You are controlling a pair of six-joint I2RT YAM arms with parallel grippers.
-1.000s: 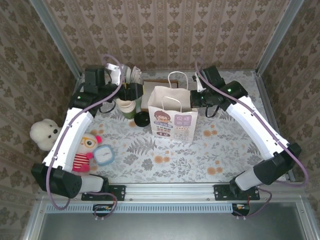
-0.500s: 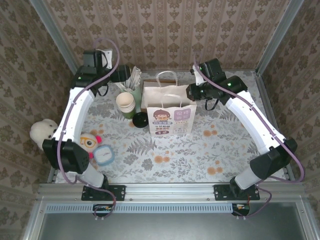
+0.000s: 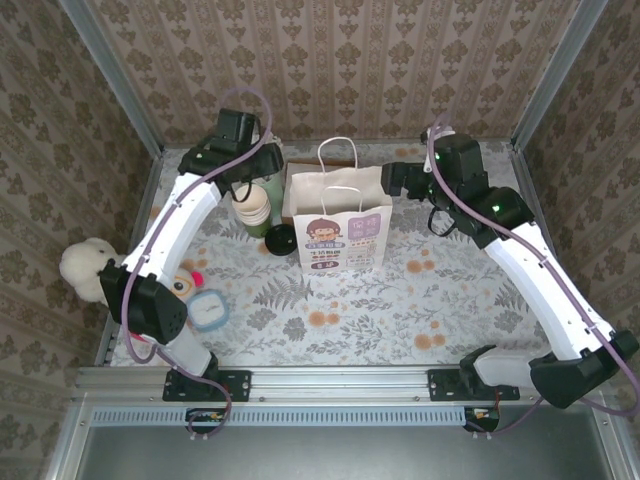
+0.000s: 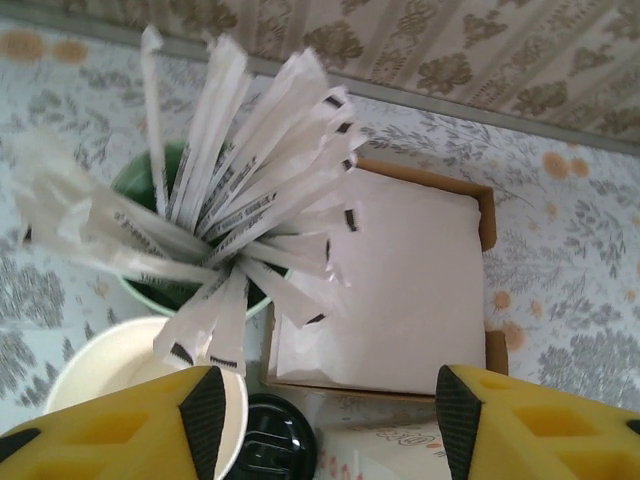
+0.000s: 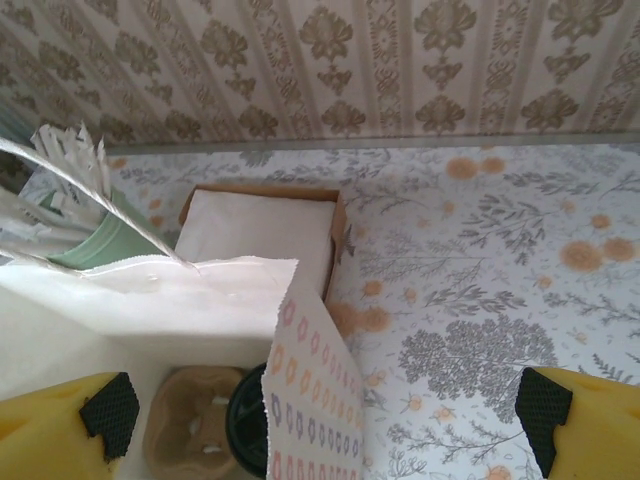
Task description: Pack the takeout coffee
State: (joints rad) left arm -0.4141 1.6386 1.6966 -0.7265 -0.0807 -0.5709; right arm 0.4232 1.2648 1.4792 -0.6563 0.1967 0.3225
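Inside the white paper bag (image 5: 200,290) lies a brown pulp carrier (image 5: 190,435). In the slot beside its empty one shows the black lid of the takeout coffee (image 5: 247,420); the cup body is hidden by the bag wall. My right gripper (image 5: 325,440) hangs open above the bag's right edge, nothing between its yellow fingers (image 5: 60,430). In the top view the right gripper (image 3: 393,177) is at the upper right corner of the bag (image 3: 340,228). My left gripper (image 4: 325,430) is open and holds nothing, over the straw cup; in the top view the left gripper (image 3: 268,166) is left of the bag.
A green cup of wrapped straws (image 4: 200,210), a stack of cream cups (image 4: 110,370) and a loose black lid (image 4: 275,440) stand left of the bag. A cardboard box of napkins (image 4: 390,280) is behind it. Plush toys (image 3: 85,268) lie at the table's left edge.
My right gripper has opened and drawn back up from the bag's mouth. The left arm came down a little over the straw cup, its jaws narrowing somewhat.
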